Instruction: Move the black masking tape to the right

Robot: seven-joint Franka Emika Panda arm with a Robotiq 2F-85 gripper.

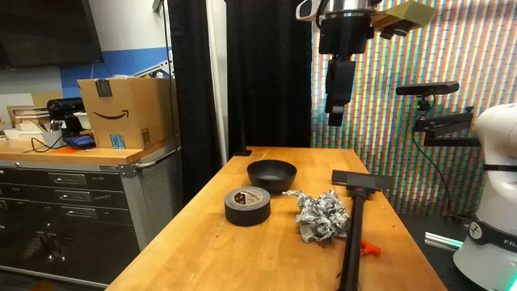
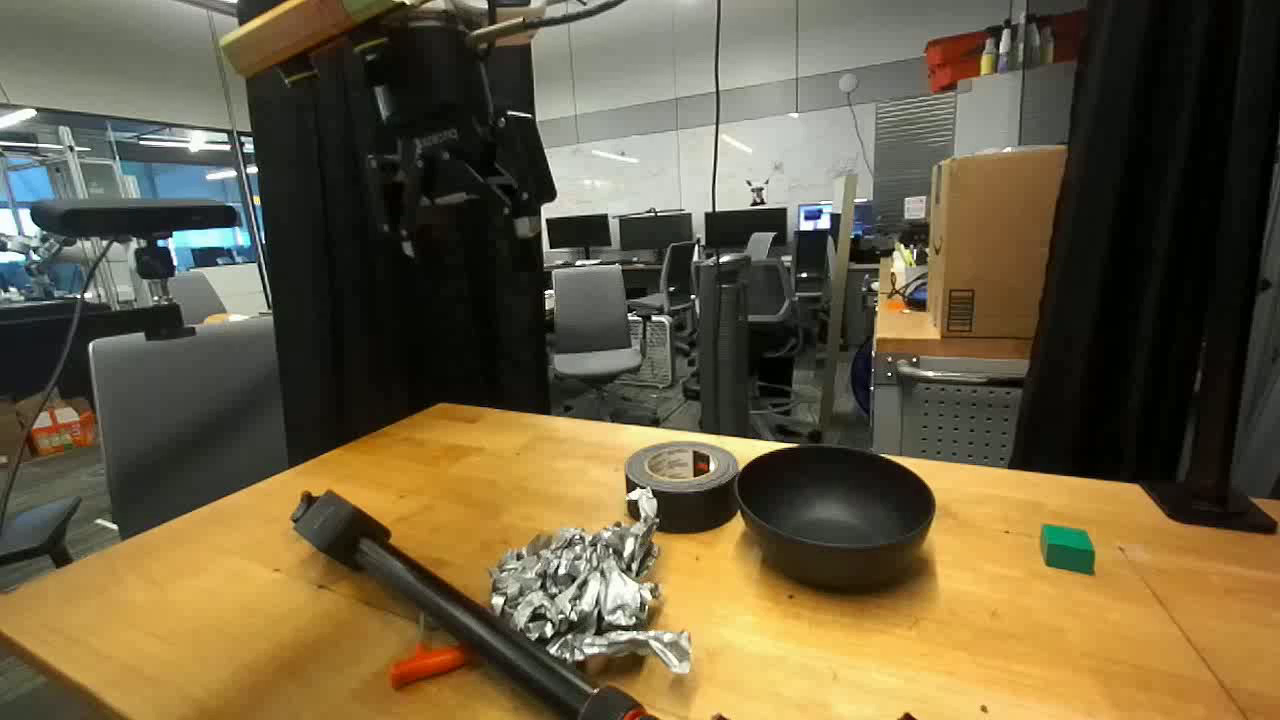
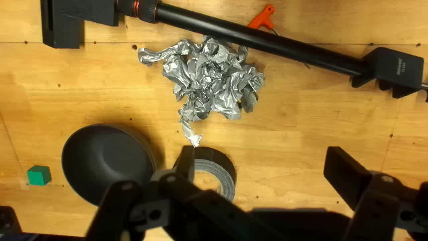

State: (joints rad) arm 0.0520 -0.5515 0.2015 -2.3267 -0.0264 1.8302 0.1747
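The black tape roll lies flat on the wooden table in both exterior views (image 1: 247,214) (image 2: 692,507). It also shows in the wrist view (image 3: 220,170), where a finger and linkage of the gripper cover its left and lower parts. My gripper (image 3: 262,155) is open, with its fingers wide apart and nothing between them. It is high above the table in both exterior views (image 1: 336,115) (image 2: 467,238), well clear of the tape. In the wrist view the left finger overlaps the tape in the picture, and the right finger is over bare wood.
A black bowl (image 3: 107,160) sits close beside the tape. Crumpled silver foil (image 3: 214,80) lies near the tape, one strip reaching toward it. A black pole (image 3: 254,38) lies past the foil, with an orange-handled tool (image 3: 262,18) by it. A green block (image 2: 1067,549) is beyond the bowl.
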